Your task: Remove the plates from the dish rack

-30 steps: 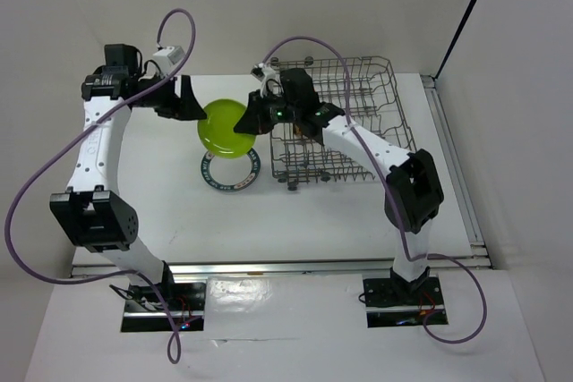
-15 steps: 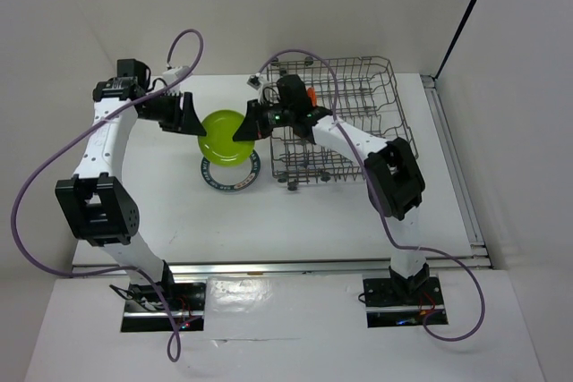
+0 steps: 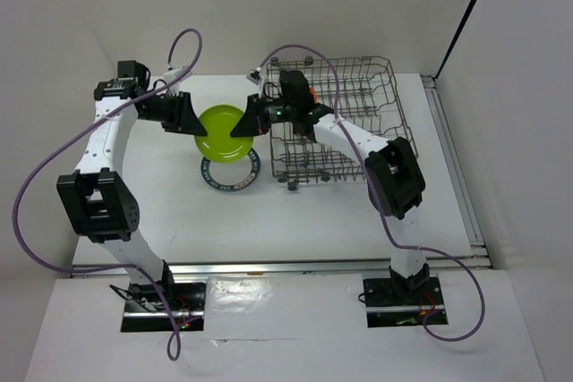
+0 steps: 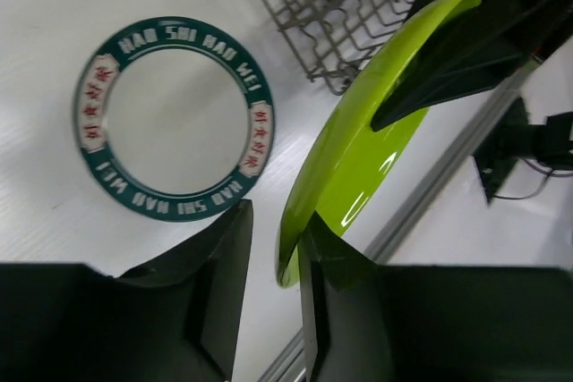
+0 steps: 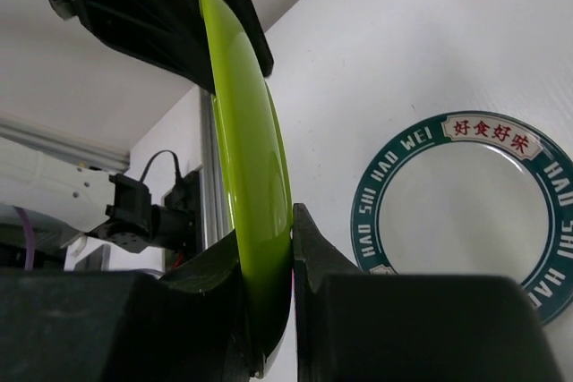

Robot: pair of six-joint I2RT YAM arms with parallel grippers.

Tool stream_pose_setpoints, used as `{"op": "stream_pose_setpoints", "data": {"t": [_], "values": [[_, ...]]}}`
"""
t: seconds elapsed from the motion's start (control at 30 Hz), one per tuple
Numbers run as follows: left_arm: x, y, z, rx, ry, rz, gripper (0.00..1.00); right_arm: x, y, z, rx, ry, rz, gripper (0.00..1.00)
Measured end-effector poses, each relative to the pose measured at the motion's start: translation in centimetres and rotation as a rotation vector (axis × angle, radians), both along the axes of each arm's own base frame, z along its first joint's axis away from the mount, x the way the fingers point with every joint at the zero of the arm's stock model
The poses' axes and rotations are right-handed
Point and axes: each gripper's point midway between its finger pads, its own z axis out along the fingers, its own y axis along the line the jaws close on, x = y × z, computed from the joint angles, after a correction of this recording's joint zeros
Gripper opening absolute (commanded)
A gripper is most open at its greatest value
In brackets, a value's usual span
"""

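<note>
The lime green plate [image 3: 221,132] hangs tilted in the air between both grippers, left of the dish rack [image 3: 358,114]. My right gripper [image 3: 247,127] is shut on its right rim; in the right wrist view both fingers [image 5: 309,261] pinch the plate [image 5: 251,176]. My left gripper [image 3: 190,121] is open and straddles the plate's left rim [image 4: 358,149]; one finger [image 4: 318,252] touches it, the other stands apart. The white plate with the dark blue patterned rim [image 3: 230,172] lies flat on the table below. An orange plate [image 3: 311,96] shows in the rack.
The grey wire rack [image 4: 340,6] fills the back right of the table. The patterned plate [image 4: 175,118] lies just left of the rack's near corner, also in the right wrist view [image 5: 466,212]. White walls stand behind and at both sides.
My left gripper has moved right, and its open fingers now straddle the green plate's left rim. My right gripper has carried the plate slightly left and down and still grips it.
</note>
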Motion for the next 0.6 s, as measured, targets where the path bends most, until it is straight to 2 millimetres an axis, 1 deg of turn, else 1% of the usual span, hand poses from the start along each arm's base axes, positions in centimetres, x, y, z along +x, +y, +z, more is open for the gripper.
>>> {"op": "stream_pose_setpoints", "data": {"t": [0.1, 0.13, 0.17, 0.23, 0.27, 0.37, 0.4, 0.43, 0.47, 0.5, 0.53, 0.6], "values": [[-0.8, -1.1, -0.1, -0.073, 0.033, -0.052, 0.23, -0.2, 0.3, 0.4, 0.031, 0.008, 0.025, 0.00], [-1.0, -1.3, -0.3, -0.092, 0.045, -0.069, 0.11, -0.2, 0.4, 0.3, 0.036, 0.015, 0.030, 0.00], [-1.1, -1.5, -0.5, -0.102, 0.048, -0.087, 0.02, -0.3, 0.4, 0.0, 0.035, 0.038, 0.033, 0.00], [-1.1, -1.6, -1.1, -0.119, 0.054, -0.113, 0.00, -0.2, 0.3, -0.6, 0.036, 0.077, 0.039, 0.00], [-1.1, -1.6, -1.4, -0.122, 0.062, -0.118, 0.00, -0.2, 0.2, -1.1, 0.034, 0.097, 0.043, 0.02], [-0.9, -1.4, -1.9, -0.125, 0.080, -0.110, 0.00, 0.0, 0.3, -1.5, 0.025, 0.116, 0.046, 0.27], [-0.9, -1.2, -1.8, -0.131, 0.081, -0.103, 0.00, 0.1, 0.4, -1.4, 0.020, 0.116, 0.044, 0.39], [-0.9, -1.1, -1.7, -0.143, 0.091, -0.089, 0.00, 0.5, 0.5, -1.1, 0.015, 0.098, 0.031, 0.57], [-0.8, -0.7, -1.6, -0.154, 0.098, -0.070, 0.00, 0.9, 0.5, -0.9, 0.008, 0.086, 0.014, 0.62], [-0.7, -0.3, -1.5, -0.171, 0.106, -0.051, 0.00, 1.6, 0.6, -0.4, -0.005, 0.063, -0.017, 0.66], [-0.5, 0.3, -1.4, -0.191, 0.122, -0.023, 0.00, 2.3, 0.7, 0.3, -0.014, 0.033, -0.042, 0.70], [0.1, 1.9, -1.6, -0.237, 0.146, 0.037, 0.00, 4.1, 0.5, 1.8, -0.048, -0.019, -0.128, 0.72]]}}
